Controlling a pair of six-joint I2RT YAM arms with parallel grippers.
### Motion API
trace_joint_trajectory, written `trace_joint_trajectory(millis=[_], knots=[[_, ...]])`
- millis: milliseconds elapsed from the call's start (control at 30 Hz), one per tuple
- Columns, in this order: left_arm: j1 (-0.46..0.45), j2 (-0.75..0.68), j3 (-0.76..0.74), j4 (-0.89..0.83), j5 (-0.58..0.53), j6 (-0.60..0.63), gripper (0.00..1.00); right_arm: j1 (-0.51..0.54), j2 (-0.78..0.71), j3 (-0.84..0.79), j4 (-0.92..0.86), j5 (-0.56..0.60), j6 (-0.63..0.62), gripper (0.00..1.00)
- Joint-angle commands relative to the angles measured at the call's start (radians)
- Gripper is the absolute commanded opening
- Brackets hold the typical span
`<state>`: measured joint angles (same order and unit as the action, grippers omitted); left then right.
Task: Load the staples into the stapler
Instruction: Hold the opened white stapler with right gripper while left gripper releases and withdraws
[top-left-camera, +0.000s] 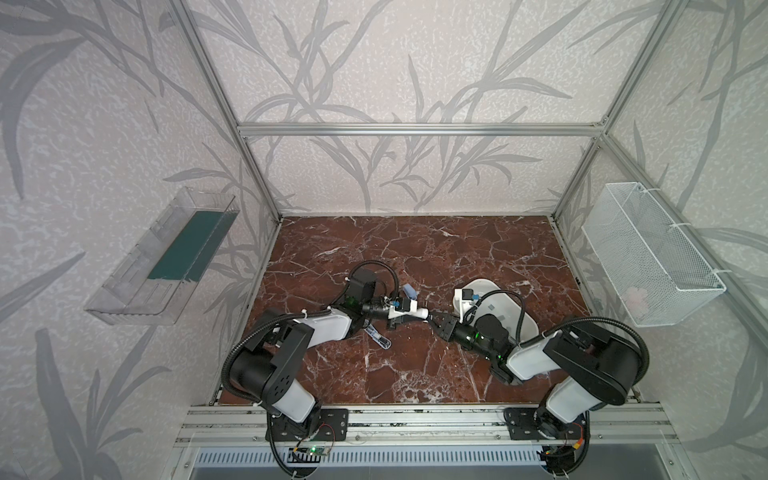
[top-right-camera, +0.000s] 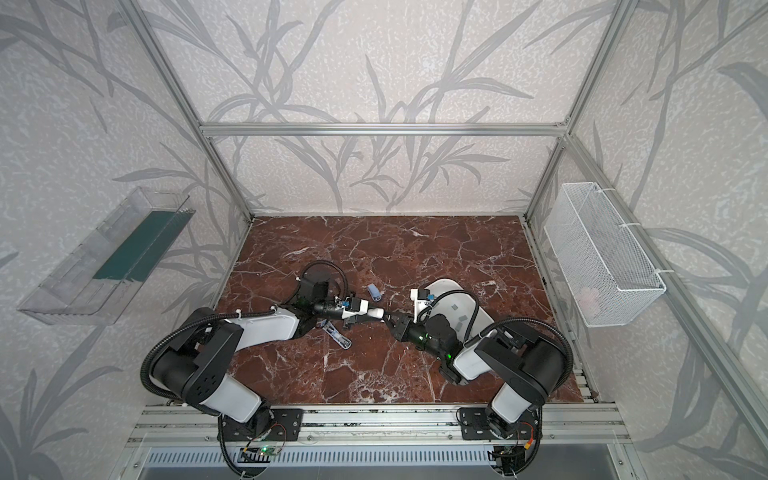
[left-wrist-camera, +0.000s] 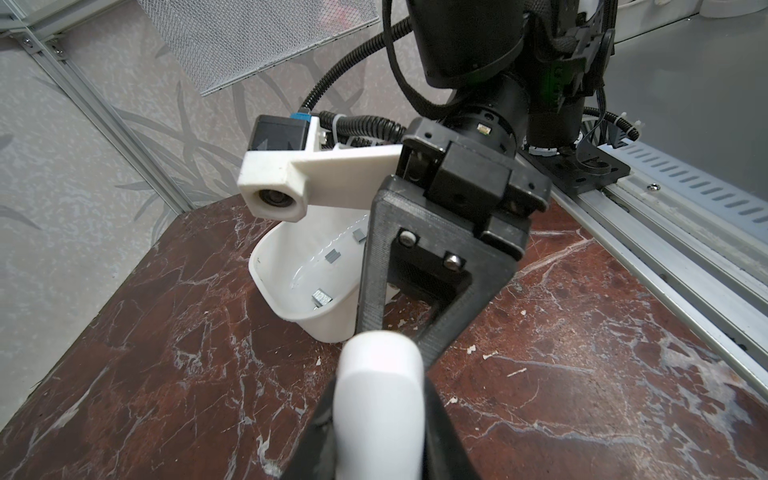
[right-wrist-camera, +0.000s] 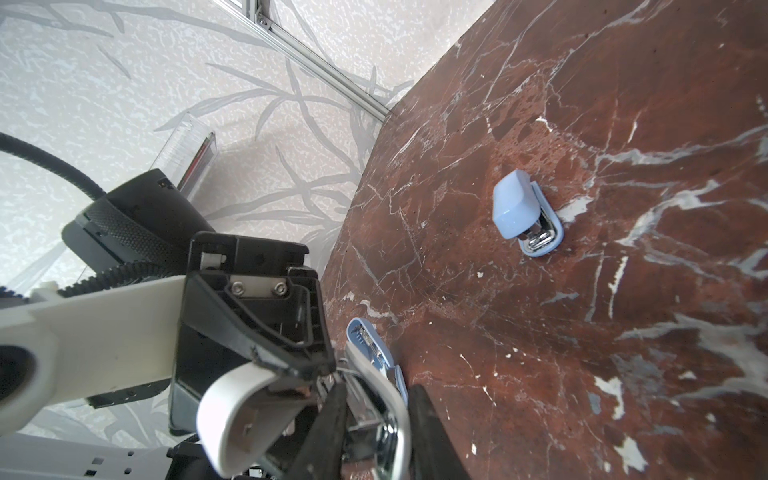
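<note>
Item: white stapler (left-wrist-camera: 379, 374). It is held over the middle of the table (top-left-camera: 415, 249), with your left gripper (left-wrist-camera: 378, 440) clamped on its body. In the right wrist view its lid stands apart from the chrome magazine.

Item: right gripper (right-wrist-camera: 376, 399). It meets the white stapler's 3 o'clock end with its fingers narrow, one on each side of the magazine. You cannot tell whether they pinch it.

Item: staples (left-wrist-camera: 321, 296). Several short grey strips lie loose in the white tray (top-left-camera: 484, 286), at 3 o'clock from the held stapler and partly under your right arm.

Item: closed blue stapler (top-left-camera: 409, 289). It sits on the table just at 12 o'clock of the white one.

Item: open blue stapler (top-left-camera: 379, 336). It lies at 8 o'clock of the white one, beside your left wrist.
</note>
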<state>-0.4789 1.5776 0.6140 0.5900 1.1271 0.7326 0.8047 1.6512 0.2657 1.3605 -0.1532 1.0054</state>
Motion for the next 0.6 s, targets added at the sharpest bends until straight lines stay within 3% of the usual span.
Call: trace_joint_trajectory(millis=[0,133,267,567], knots=[[-0.017,-0.011,0.001,0.18,0.044,-0.056,0.02,0.007,0.05,0.001,0.042,-0.04,0.031,0.18],[-0.016,0.023,-0.056,0.447,-0.068,-0.195,0.22,0.007,0.05,-0.001,0.043,-0.047,0.012,0.14],[-0.013,0.074,-0.093,0.688,-0.215,-0.333,0.32,0.007,0.048,-0.006,0.029,-0.028,0.015,0.14],[-0.015,0.054,-0.095,0.653,-0.465,-0.353,0.47,0.008,0.039,-0.007,0.003,-0.007,0.01,0.11]])
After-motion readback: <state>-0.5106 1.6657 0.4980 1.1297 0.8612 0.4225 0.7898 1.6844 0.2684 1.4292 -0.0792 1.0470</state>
